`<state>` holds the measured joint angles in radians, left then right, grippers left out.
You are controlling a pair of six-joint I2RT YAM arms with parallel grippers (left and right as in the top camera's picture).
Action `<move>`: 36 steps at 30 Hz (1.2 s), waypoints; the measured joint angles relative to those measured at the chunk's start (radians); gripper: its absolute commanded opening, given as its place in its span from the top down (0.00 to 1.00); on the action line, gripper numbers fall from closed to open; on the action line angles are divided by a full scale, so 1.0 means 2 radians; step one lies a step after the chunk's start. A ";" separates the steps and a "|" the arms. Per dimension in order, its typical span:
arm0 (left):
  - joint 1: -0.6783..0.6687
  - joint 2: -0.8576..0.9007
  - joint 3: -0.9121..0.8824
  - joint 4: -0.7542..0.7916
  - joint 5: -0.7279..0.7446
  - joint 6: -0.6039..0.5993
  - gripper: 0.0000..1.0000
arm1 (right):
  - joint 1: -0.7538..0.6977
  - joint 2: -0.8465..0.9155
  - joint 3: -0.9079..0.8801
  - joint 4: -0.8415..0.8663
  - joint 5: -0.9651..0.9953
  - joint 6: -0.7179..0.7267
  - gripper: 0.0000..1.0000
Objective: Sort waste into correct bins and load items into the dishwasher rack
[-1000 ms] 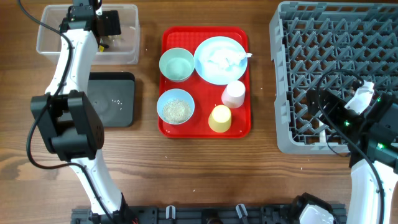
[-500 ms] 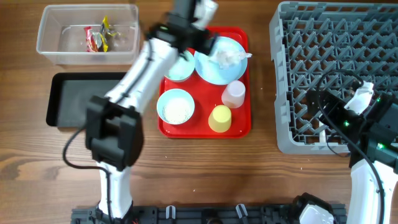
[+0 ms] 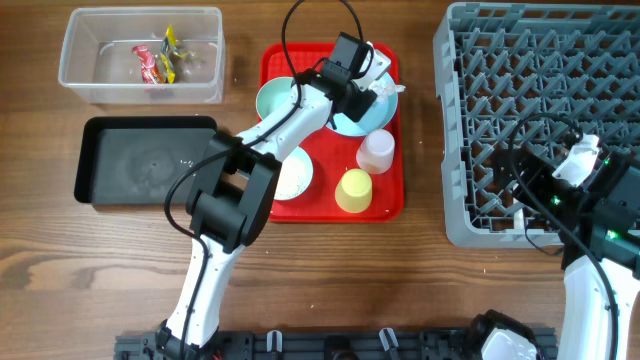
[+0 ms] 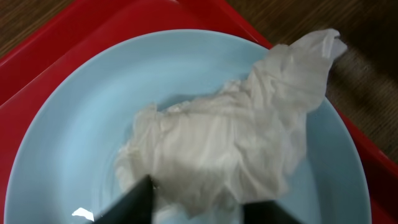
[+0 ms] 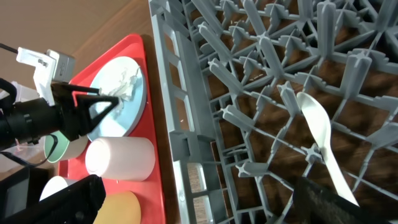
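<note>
On the pale blue plate [image 4: 68, 137] lies a crumpled white paper tissue. My left gripper [image 3: 365, 85] reaches over the red tray; its jaws press the tissue's near end from both sides. A red wrapper [image 3: 148, 62] and a yellow wrapper [image 3: 168, 52] lie in the clear tub [image 3: 70, 75]. The black tray [image 3: 140, 160] holds a few specks. An empty bowl [image 3: 272, 100] and a bowl of white grains [image 3: 298, 178] are partly under the left arm. My right gripper [image 5: 199, 205] hangs open over the grey rack [image 3: 540, 60], where the white spoon [image 5: 320, 140] lies.
The red tray [image 3: 392, 205] also carries a white cup [image 3: 376, 152] and a yellow cup [image 3: 353, 190]. The left arm crosses above both bowls. The right arm stands at the rack's front edge near the table's right side.
The left arm swung from the clear tub across to the plate, and its jaws closed round the white tissue. The right arm has not moved.
</note>
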<state>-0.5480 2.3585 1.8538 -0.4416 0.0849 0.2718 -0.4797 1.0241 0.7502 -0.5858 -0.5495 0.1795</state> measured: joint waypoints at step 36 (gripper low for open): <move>0.328 -0.156 -0.001 -0.100 -0.026 -0.117 0.35 | 0.000 0.002 0.000 -0.003 0.004 0.000 0.00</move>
<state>0.1085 2.0464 1.8511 -0.6411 0.0322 0.0380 -0.4797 1.0286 0.7498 -0.5911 -0.5411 0.1795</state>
